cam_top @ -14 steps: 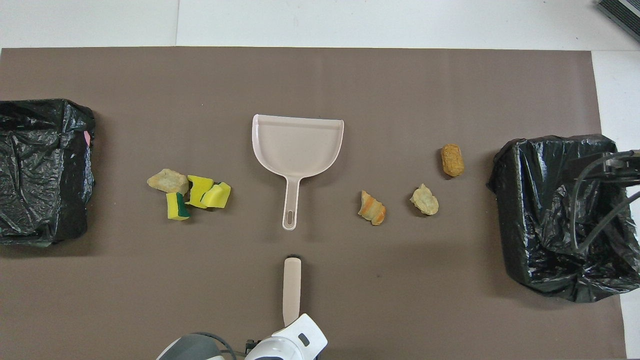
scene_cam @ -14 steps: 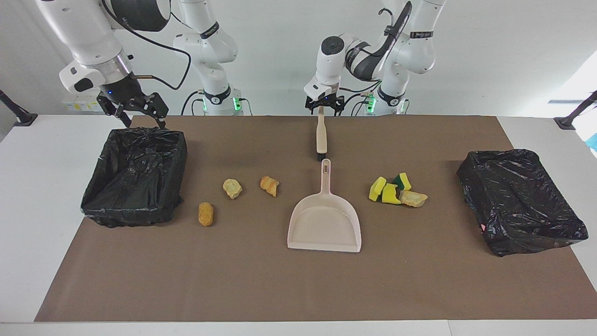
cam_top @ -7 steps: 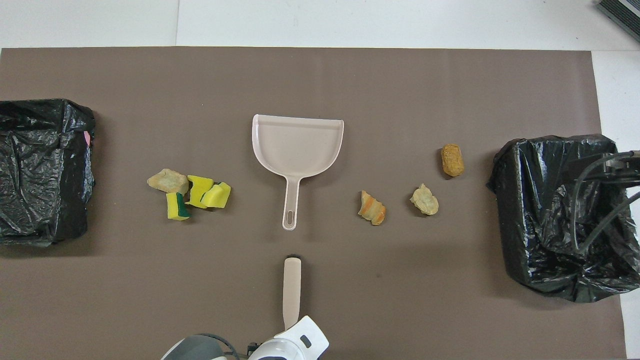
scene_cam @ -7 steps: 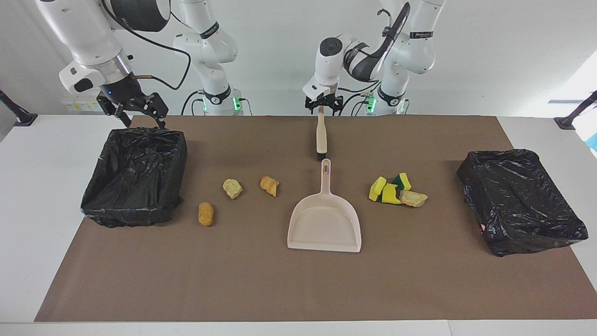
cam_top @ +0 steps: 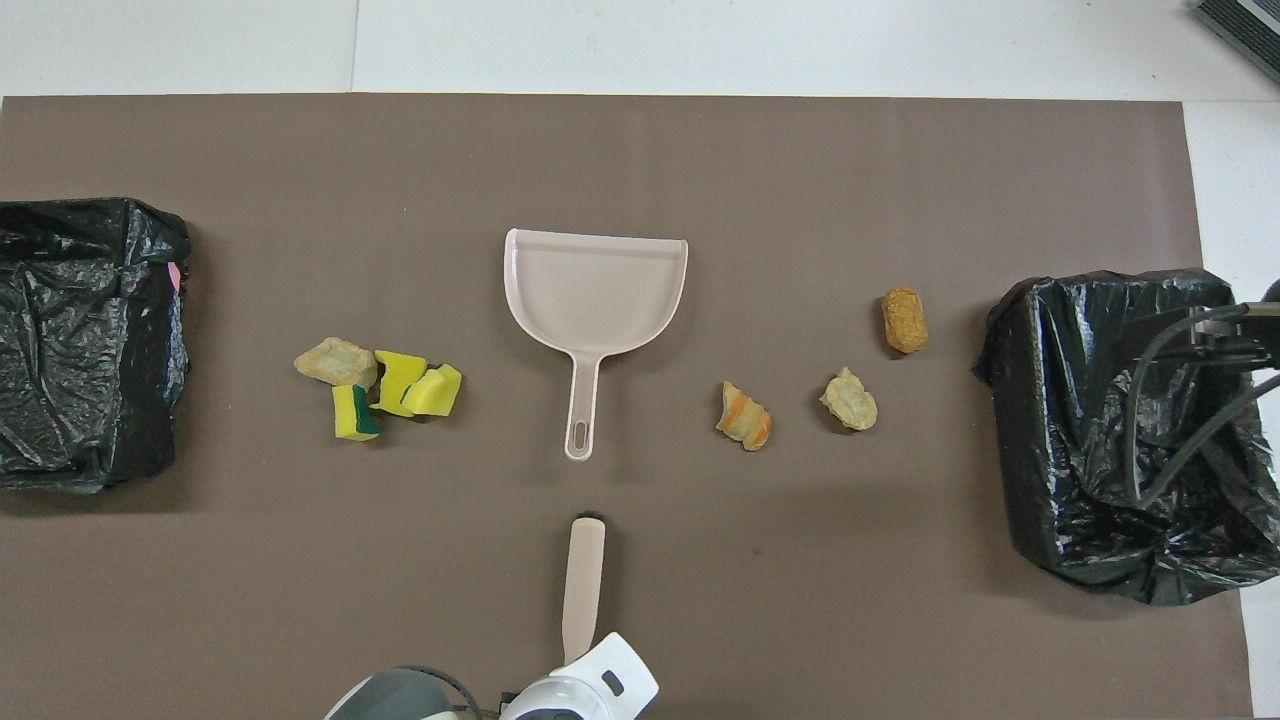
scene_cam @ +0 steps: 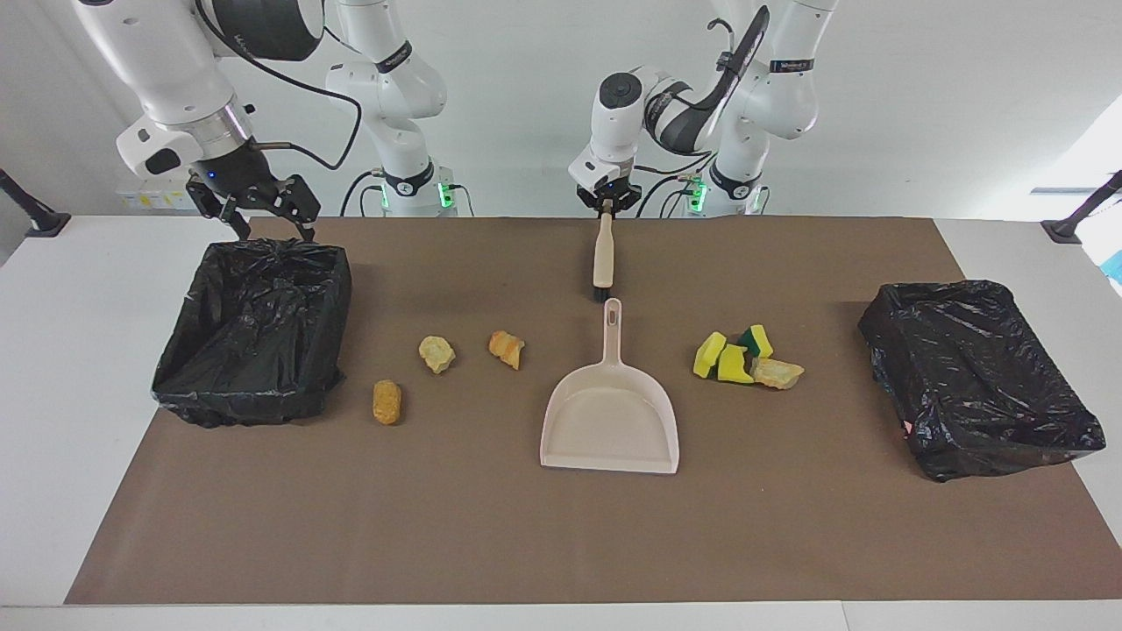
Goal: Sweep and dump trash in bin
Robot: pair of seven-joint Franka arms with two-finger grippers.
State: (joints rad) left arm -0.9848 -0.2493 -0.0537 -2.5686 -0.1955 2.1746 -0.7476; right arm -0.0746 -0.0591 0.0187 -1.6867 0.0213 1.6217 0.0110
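Left end effector (scene_cam: 606, 205) clamping brush (scene_cam: 603, 259) handle tip; facing view showing grip, overhead hiding it. Right end effector (scene_cam: 261, 213) hanging spread wide, empty, over bin (scene_cam: 254, 329). Trash (scene_cam: 741, 358) lying on surface (scene_cam: 491, 526) either side of dustpan (scene_cam: 611, 412).

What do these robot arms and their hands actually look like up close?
Both arms are glossy white, with rounded segments and dark joint bands. Black cables loop along them. The right hand and the smaller left hand are black; green lights glow at the bases.
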